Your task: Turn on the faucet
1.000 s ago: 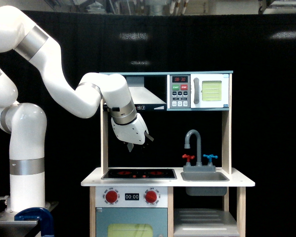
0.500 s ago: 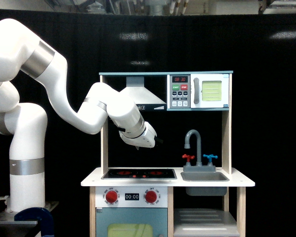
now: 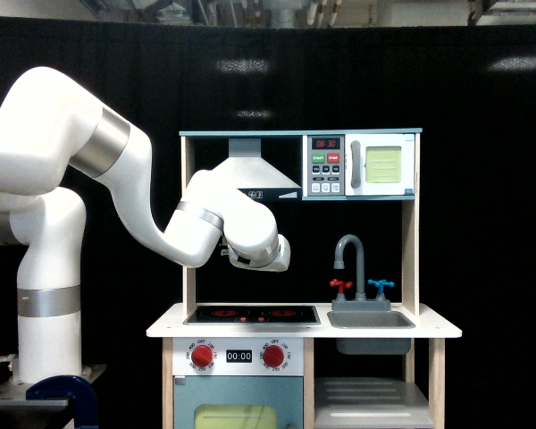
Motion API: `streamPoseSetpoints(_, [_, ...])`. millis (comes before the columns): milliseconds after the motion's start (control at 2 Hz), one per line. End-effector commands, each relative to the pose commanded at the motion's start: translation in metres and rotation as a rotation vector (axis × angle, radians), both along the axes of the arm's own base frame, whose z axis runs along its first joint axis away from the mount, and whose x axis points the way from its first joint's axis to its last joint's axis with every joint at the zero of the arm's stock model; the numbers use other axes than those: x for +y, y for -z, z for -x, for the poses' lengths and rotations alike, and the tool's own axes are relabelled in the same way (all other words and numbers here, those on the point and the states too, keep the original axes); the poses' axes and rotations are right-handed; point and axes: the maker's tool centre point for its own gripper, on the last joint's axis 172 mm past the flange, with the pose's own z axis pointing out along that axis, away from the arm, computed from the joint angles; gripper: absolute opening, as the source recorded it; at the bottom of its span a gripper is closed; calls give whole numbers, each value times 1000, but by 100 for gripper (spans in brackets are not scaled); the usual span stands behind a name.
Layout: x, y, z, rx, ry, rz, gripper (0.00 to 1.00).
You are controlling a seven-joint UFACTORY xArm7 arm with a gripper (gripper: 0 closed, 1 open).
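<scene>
Faucet at the back of a toy kitchen's sink, a small grey gooseneck with its spout curving toward the exterior view's left, stands untouched between a red cross handle and a blue cross handle; a white xArm7 arm reaches in under the range hood, its wrist poised above the cooktop and well short of the tap; the gripper itself is turned out of sight behind the wrist housing, so whether its fingers stand wide or closed cannot be told; the task looks barely begun, the approach not yet made. Risks from here appear plain: the handles are small and sit close beside the spout's stem, so a slightly off line could strike the gooseneck or slide past a handle; the bulky wrist, moving through the narrow space beneath the microwave shelf, could clip the hood or the wooden side post; too firm a push might shift the light play set.
</scene>
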Motion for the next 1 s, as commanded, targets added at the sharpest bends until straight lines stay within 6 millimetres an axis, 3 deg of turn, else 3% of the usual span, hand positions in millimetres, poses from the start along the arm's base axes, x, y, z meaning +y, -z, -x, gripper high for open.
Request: streamPoseSetpoints(1000, [14, -8, 7, -30, -26, -118, 100])
